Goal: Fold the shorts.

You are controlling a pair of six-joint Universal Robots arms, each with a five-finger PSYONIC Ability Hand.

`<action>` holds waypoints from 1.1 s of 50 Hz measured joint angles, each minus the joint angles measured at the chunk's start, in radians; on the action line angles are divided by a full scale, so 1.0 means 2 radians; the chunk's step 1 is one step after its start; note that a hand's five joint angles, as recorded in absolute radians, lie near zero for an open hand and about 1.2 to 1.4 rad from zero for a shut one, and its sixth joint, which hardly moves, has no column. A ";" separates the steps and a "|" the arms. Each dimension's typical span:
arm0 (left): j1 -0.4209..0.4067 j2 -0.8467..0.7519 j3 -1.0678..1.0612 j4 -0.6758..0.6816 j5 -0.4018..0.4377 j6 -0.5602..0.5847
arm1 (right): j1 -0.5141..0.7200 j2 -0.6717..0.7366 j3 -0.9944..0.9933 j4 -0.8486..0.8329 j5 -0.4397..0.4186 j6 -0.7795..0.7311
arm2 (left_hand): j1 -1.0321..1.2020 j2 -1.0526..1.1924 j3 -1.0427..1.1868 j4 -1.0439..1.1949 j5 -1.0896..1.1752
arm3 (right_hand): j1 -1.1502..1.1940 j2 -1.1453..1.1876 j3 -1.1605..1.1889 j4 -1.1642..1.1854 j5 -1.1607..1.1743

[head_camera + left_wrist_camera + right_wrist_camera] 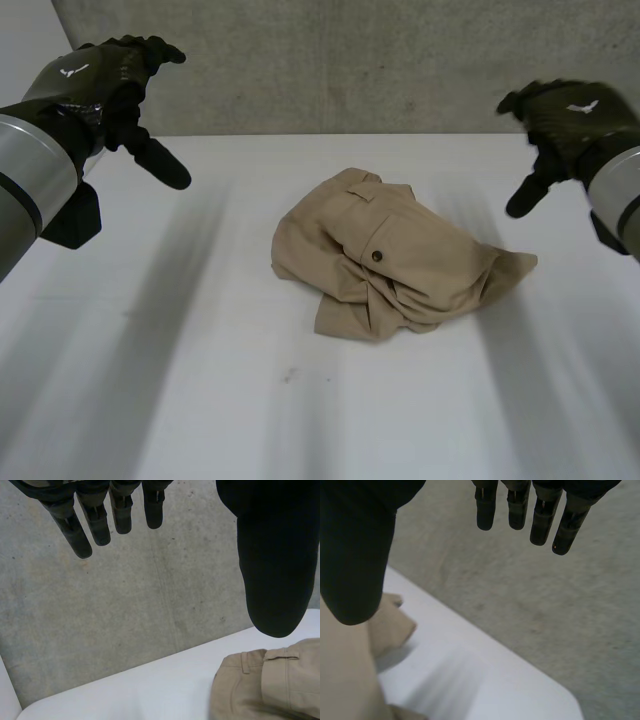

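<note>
while the shorts [390,262] lie crumpled at centre frame on the table [200,390], the left hand [105,85] (upper left) and right hand [570,120] (upper right) hover spread wide, holding nothing; risk: pinching bunched layers instead of one edge would fold creases in.

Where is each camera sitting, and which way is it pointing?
Head view: between and behind the arms, looking down at the white table and crumpled shorts; left robot hand and right robot hand hover open either side.
Left wrist view: on the left wrist, looking along the palm; own fingers and thumb, shorts' waistband past the thumb.
Right wrist view: on the right wrist, likewise; own fingers, thumb, a shorts corner.
Shared: every view catches shorts and table.
</note>
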 measured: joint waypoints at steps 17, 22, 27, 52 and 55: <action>0.007 -0.006 0.000 0.034 0.000 0.017 | 0.081 0.241 -0.156 -0.017 -0.043 -0.008 | 0.000 0.000 0.000 0.000 0.000 | 0.000 0.000 0.000 0.000 0.000; 0.008 -0.008 0.000 0.035 0.000 0.018 | 0.099 0.291 -0.174 -0.024 -0.039 -0.008 | 0.000 0.000 0.000 0.000 0.000 | 0.011 0.021 0.028 0.017 0.017; 0.009 -0.010 0.000 0.035 0.000 0.017 | 0.124 0.289 -0.147 -0.029 -0.039 -0.006 | 0.000 0.000 0.000 0.000 0.000 | 0.378 0.463 0.451 0.446 0.425; 0.048 -0.003 0.004 0.056 0.000 0.015 | 0.235 0.063 -0.108 -0.100 0.019 0.212 | 0.000 0.000 0.000 0.000 0.000 | 0.386 0.476 0.481 0.479 0.450; 0.050 -0.002 0.004 0.056 0.000 0.015 | 0.224 0.048 -0.119 -0.112 0.029 0.266 | 0.000 0.000 0.000 0.000 0.000 | 0.386 0.476 0.481 0.479 0.450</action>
